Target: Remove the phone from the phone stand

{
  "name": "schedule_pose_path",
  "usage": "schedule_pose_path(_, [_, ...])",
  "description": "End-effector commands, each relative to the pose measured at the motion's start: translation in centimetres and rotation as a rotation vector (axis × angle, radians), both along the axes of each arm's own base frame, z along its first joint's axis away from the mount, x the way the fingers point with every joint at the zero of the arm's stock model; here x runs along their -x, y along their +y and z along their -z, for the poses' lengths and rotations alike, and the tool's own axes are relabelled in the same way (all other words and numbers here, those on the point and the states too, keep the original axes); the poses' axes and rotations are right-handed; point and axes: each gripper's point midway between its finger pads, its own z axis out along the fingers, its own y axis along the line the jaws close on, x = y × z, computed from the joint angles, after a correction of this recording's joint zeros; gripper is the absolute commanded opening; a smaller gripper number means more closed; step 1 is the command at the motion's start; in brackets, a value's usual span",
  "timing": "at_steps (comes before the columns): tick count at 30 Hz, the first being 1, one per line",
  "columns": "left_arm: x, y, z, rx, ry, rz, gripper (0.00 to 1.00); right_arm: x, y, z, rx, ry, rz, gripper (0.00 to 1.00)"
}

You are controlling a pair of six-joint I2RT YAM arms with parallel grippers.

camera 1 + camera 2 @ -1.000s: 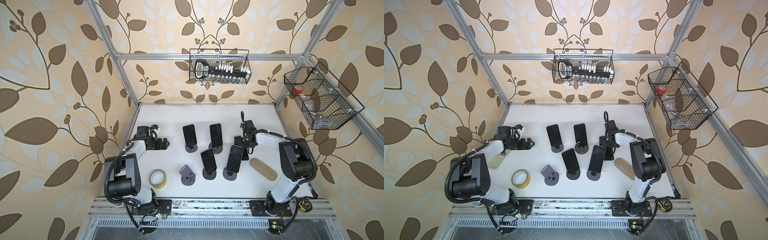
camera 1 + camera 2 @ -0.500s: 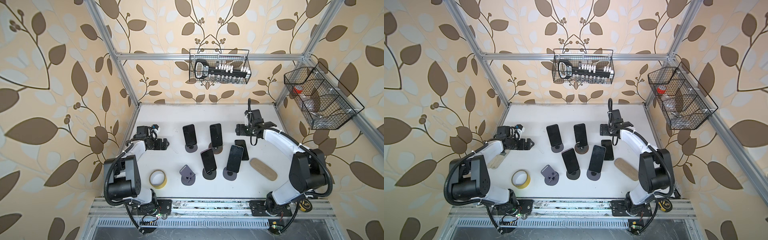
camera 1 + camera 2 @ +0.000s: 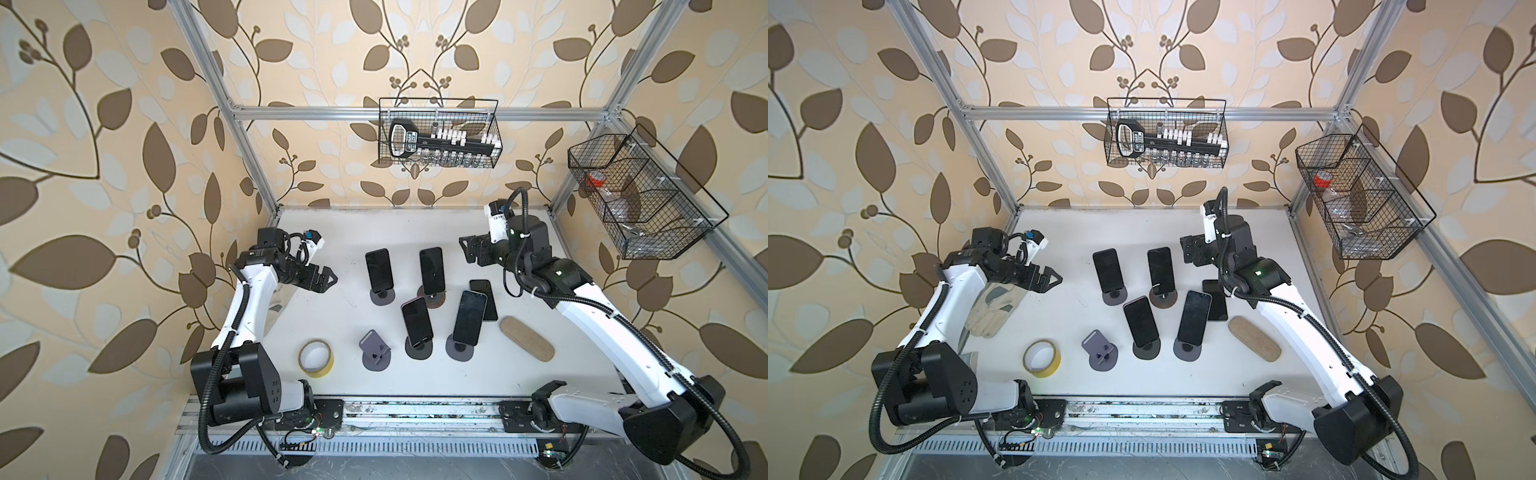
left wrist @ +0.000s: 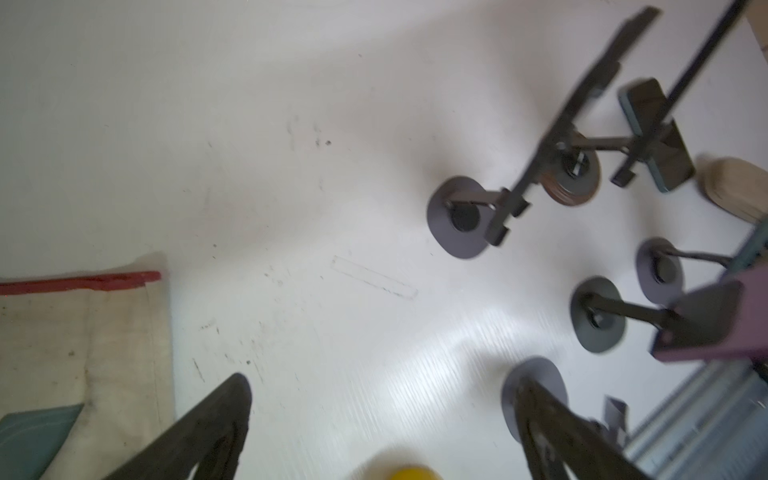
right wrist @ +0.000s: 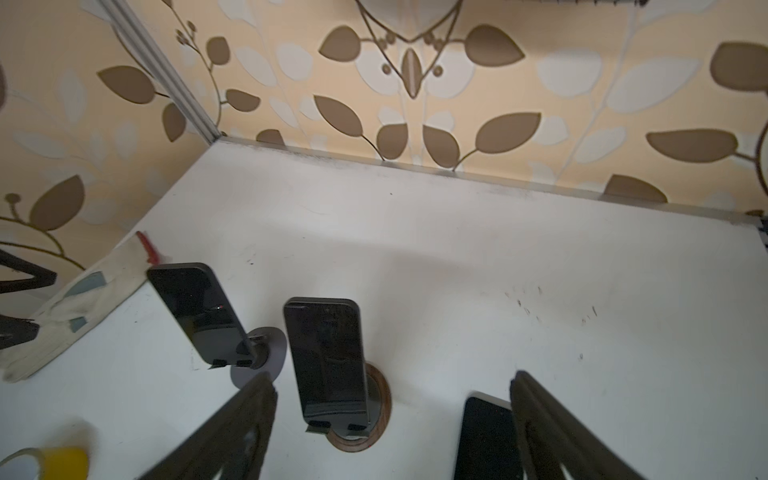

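The flat phone lies on the table, off any stand; four others lean in theirs. Of these the back-right phone looks the next to take — the right gripper hovers at its 2 o'clock, jaws spread wide and empty. Come down over the top edge, pinch the long sides, then lift up along the lean; pulling flat would likely catch the lip and tip its stand. The left gripper, at 9 o'clock of the group, gapes empty too — it could pin that base.
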Motion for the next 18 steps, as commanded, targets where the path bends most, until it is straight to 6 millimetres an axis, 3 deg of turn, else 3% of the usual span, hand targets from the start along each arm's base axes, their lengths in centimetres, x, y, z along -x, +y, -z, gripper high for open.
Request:
schedule_pose_path(1, [6.8, -3.1, -3.1, 0.137, 0.158, 0.137, 0.99, 1.2, 0.1, -1.5, -0.013, -0.079, -0.043, 0.89])
schedule_pose_path(7, [12.0, -5.8, -5.7, 0.216, 0.192, 0.334, 0.99, 3.9, 1.4, -3.6, -0.062, -0.203, -0.167, 0.89])
schedule_pose_path(12, [14.1, -7.9, -5.9, 0.228, 0.171, 0.448, 0.99, 5.0, 0.6, -4.5, -0.058, -0.269, -0.15, 0.9])
schedule_pose_path(18, [15.6, -10.5, -2.7, 0.106, 0.203, 0.557, 0.99, 5.7, -0.4, -5.2, -0.059, -0.292, -0.114, 0.91])
